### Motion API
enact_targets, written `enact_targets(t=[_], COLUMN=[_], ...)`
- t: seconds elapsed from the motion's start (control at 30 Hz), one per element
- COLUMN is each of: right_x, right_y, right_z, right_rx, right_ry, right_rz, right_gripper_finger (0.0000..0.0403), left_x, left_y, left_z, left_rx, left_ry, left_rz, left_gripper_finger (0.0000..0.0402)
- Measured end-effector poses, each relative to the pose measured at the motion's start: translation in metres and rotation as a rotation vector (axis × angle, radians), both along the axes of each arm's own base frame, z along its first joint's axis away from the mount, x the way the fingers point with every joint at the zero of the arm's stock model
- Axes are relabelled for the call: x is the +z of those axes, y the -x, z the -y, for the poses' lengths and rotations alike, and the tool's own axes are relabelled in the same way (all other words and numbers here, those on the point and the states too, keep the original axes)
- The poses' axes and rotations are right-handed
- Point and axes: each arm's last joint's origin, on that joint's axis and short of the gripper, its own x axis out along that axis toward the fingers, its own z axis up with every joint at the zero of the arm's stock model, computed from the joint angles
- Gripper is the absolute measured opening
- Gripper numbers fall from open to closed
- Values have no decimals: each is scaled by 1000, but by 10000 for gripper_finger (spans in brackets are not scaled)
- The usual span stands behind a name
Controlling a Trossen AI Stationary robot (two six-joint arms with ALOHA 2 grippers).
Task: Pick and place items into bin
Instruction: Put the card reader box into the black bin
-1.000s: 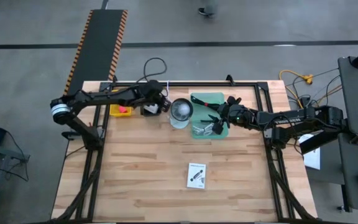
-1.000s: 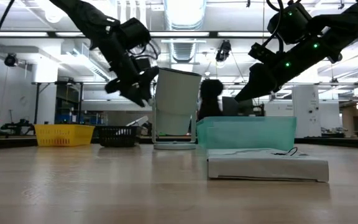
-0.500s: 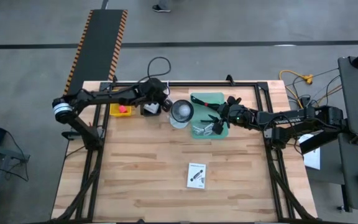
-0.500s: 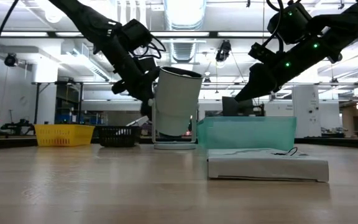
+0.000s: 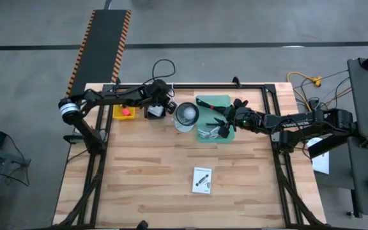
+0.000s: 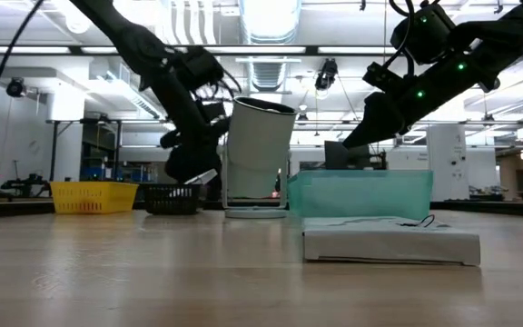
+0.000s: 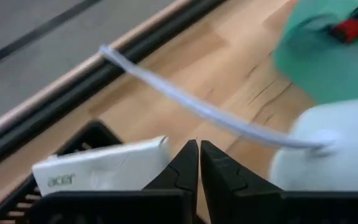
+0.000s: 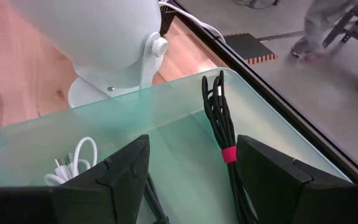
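My left gripper (image 7: pixel 199 155) is shut with nothing between its fingers. It hangs just above the small black bin (image 5: pixel 153 110), beside the white packet with black print (image 7: pixel 104 171) that lies in that bin. My right gripper (image 8: pixel 197 186) stands open over the green bin (image 5: pixel 214 118), apart from everything in it. The green bin holds a black cable bundle with a red tie (image 8: pixel 219 118) and a white cable (image 8: pixel 73 165). A second white packet (image 5: pixel 202 180) lies flat on the table toward its near edge.
A white round device on a foot (image 5: pixel 186 115) stands between the black bin and the green bin, and its thin white cable (image 7: pixel 210 112) runs past my left fingers. A yellow bin (image 5: pixel 123 113) with a red item sits left of the black bin. The table's near half is mostly bare wood.
My left gripper has sunk toward the black bin and shut its fingers, which stood apart a second ago. The right arm has kept still.
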Motion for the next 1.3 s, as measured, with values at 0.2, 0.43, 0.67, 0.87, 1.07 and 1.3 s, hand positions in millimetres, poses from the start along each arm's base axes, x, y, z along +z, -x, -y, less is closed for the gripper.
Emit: enact_targets(t=[0.2,0.43,0.67,0.87,1.07,1.3], right_x=[0,0,0,0,0,0], right_y=[0,0,0,0,0,0], right_z=[0,0,0,0,0,0], right_rx=[0,0,0,0,0,0], right_ry=[0,0,0,0,0,0], right_rz=[0,0,-1,-1,-1,-1], right_gripper_finger=[226,226,226,226,226,226], left_x=[-15,-10,-12,0,9,7], left_y=[-2,2,9,5,10,18], left_z=[-10,-10,-8,-8,-10,-18], left_rx=[97,189,247,183,133,59], left_ry=[4,11,48,-8,-138,-311], left_rz=[-23,-8,-60,-64,-170,-410], left_gripper_finger=[0,0,0,0,0,0])
